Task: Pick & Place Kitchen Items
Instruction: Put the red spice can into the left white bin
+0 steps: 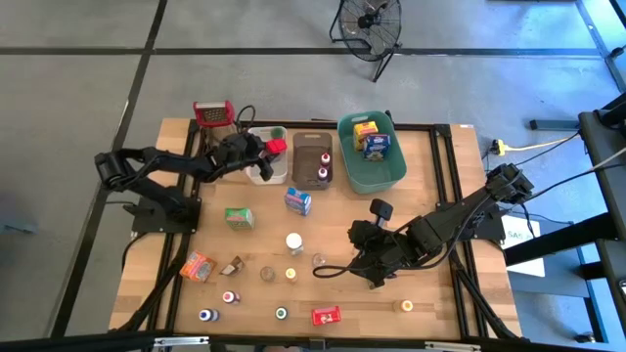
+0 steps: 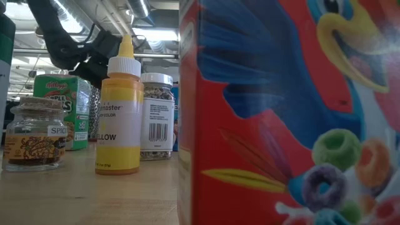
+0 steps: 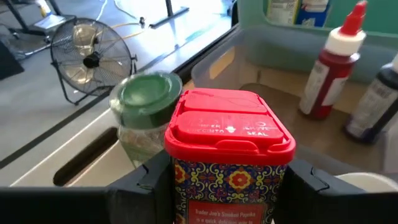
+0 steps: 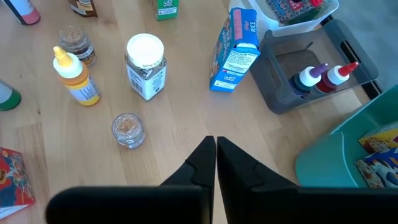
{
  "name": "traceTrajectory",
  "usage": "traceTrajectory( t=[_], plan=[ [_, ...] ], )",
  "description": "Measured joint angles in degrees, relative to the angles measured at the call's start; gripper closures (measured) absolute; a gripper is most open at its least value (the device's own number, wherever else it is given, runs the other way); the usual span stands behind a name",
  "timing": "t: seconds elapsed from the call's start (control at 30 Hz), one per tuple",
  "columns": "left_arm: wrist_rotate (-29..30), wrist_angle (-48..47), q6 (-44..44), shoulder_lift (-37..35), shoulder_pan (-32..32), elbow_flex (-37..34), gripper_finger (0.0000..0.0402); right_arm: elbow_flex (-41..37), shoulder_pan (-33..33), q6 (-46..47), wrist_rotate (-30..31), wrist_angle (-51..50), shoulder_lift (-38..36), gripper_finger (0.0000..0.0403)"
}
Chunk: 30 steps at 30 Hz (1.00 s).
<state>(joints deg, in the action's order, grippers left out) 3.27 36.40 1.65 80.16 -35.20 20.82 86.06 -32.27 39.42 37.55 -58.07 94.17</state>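
My left gripper (image 3: pixel 227 186) is shut on a patterned paprika tin with a red lid (image 3: pixel 227 124), over the white bin (image 1: pixel 281 176) at the table's far side. A green-lidded jar (image 3: pixel 146 99) stands in that bin beside the tin. My right gripper (image 4: pixel 216 146) is shut and holds nothing; it hovers over the table's near middle (image 1: pixel 325 272). Before it stand a small glass jar (image 4: pixel 127 129), a white-capped jar (image 4: pixel 145 65), a yellow bottle (image 4: pixel 74 78) and a blue rice box (image 4: pixel 236 50). My left gripper pinches the paprika tin between its two fingers, one on each side of the body just below the red lid (image 3: pixel 227 177). The fingers come from the table's left, roughly level. The tin stands upright in the hold; its bottom lies outside the frame.
A brown bin (image 1: pixel 311 174) holds a red and a purple bottle, and a teal bin (image 1: pixel 364 176) holds boxes. A grater (image 1: pixel 211 114) stands at the far left. A green box (image 1: pixel 239 217), orange packet (image 1: pixel 198 266), red box (image 1: pixel 327 316) and small jars are scattered along the near side.
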Motion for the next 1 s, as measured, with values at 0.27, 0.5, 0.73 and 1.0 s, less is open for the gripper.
traceTrajectory(
  t=[0.27, 0.5, 0.73, 1.0],
  plan=[
    [-4.6, 4.3, 0.1, 3.4, -1.0, 0.0, 0.0218, 0.0, 0.0, 0.0, 0.3, 0.0, 0.0, 0.0384],
    [-5.3, 6.5, -0.6, 6.8, -1.1, 0.0, 0.0199, 0.0, 0.0, 0.0, 0.3, 0.0, 0.0, 0.0384],
    [-6.2, 9.3, -0.2, 8.8, -1.0, 0.0, 0.0191, 0.0, 0.0, 0.0, 0.4, 0.0, 0.0, 0.0384],
    [-6.1, 9.1, -1.1, 8.9, -1.0, 0.0, 0.0197, 0.0, 0.0, 0.0, 0.4, 0.0, 0.0, 0.0384]
  ],
)
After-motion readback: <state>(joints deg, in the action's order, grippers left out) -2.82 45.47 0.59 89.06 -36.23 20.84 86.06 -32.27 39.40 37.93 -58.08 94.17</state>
